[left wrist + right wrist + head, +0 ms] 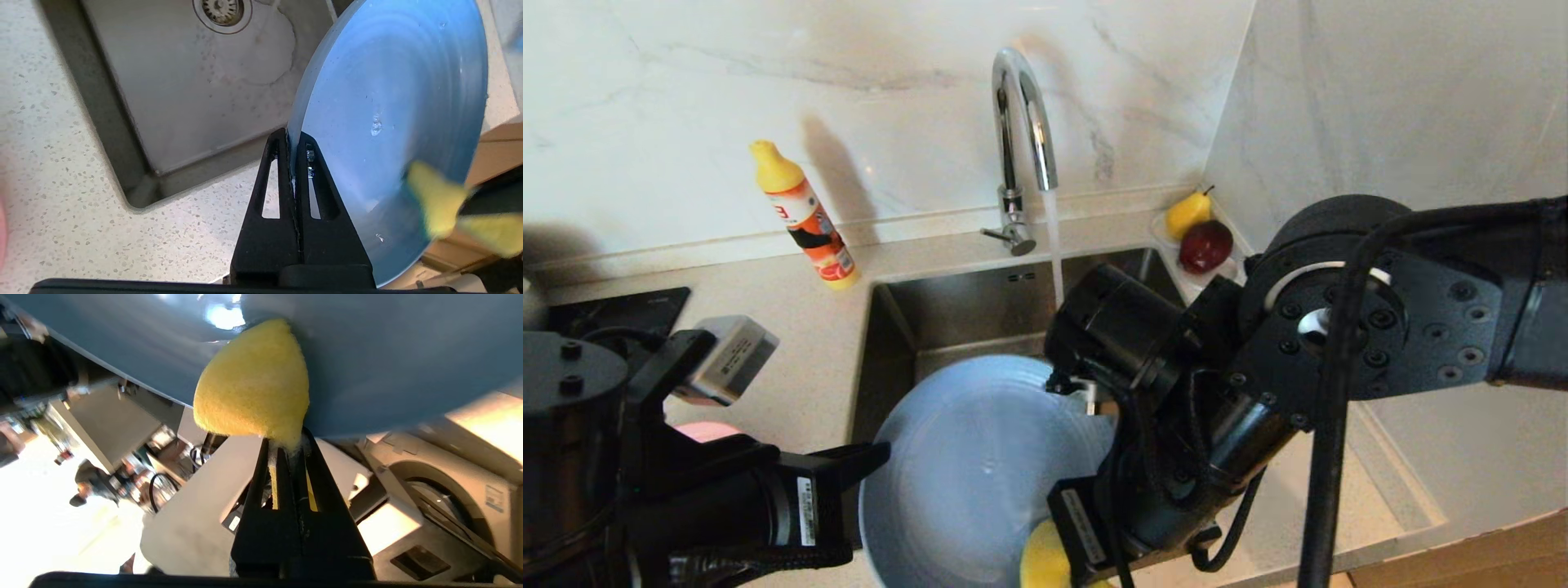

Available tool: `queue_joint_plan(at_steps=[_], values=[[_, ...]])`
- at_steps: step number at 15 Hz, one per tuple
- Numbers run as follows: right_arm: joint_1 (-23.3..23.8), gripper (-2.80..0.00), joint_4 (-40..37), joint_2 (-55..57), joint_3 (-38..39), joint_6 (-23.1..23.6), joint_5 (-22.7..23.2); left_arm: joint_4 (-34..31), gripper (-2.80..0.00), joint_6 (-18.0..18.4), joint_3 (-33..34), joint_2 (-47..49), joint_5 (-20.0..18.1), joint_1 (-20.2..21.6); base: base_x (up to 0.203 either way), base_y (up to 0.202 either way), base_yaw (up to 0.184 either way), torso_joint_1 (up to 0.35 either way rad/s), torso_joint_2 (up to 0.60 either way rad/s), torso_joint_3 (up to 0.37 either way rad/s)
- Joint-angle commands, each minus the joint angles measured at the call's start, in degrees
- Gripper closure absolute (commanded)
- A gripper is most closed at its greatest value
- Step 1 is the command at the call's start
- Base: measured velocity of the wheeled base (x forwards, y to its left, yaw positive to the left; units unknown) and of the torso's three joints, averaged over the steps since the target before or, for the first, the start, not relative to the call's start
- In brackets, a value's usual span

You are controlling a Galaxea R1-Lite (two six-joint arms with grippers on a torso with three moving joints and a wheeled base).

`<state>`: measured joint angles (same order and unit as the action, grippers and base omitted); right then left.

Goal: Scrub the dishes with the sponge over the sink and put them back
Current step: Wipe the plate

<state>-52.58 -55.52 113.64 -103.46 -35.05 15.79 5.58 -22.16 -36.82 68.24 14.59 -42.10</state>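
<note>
A blue-grey plate (980, 457) (392, 102) hangs tilted over the front of the steel sink (964, 310) (184, 102). My left gripper (292, 141) is shut on the plate's rim at its left edge. From the right, my right gripper (288, 441) is shut on the yellow sponge (253, 379) (1041, 563) (437, 200). The sponge presses against the plate's face (388, 355) near its lower edge. A sliver of a pink plate (707, 430) shows on the counter behind my left arm. The bowls are out of view.
The faucet (1025, 106) runs a stream of water (1055, 245) into the sink behind the plate; the drain (222, 10) lies below. A detergent bottle (805, 216) stands at the back left. A pear (1188, 212) and an apple (1205, 245) sit in the back right corner.
</note>
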Motion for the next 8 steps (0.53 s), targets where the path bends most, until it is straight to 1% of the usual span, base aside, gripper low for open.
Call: queue_joint_plan(at_steps=[1, 2, 5, 8], values=[[2.99, 0.00, -0.30, -3.65, 0.40, -0.08, 0.12, 0.04, 0.00, -0.23, -0.18, 0.46, -0.17, 1.46, 0.000, 0.000, 0.000, 0.000, 0.00, 0.000], [4.01, 0.00, -0.20, -5.44, -0.43, 0.26, 0.20, 0.04, 0.00, -0.28, -0.19, 1.37, -0.22, 2.07, 0.000, 0.000, 0.000, 0.000, 0.00, 0.000], [6.17, 0.00, -0.48, -10.67, -6.23, 0.76, 0.60, 0.29, 0.00, -0.41, -1.08, 6.48, -0.38, 5.53, 0.000, 0.000, 0.000, 0.000, 0.00, 0.000], [7.95, 0.00, -0.23, -15.96, -6.99, 0.86, 2.11, 3.37, 0.00, -2.56, -4.44, 13.93, -0.40, 8.66, 0.000, 0.000, 0.000, 0.000, 0.00, 0.000]])
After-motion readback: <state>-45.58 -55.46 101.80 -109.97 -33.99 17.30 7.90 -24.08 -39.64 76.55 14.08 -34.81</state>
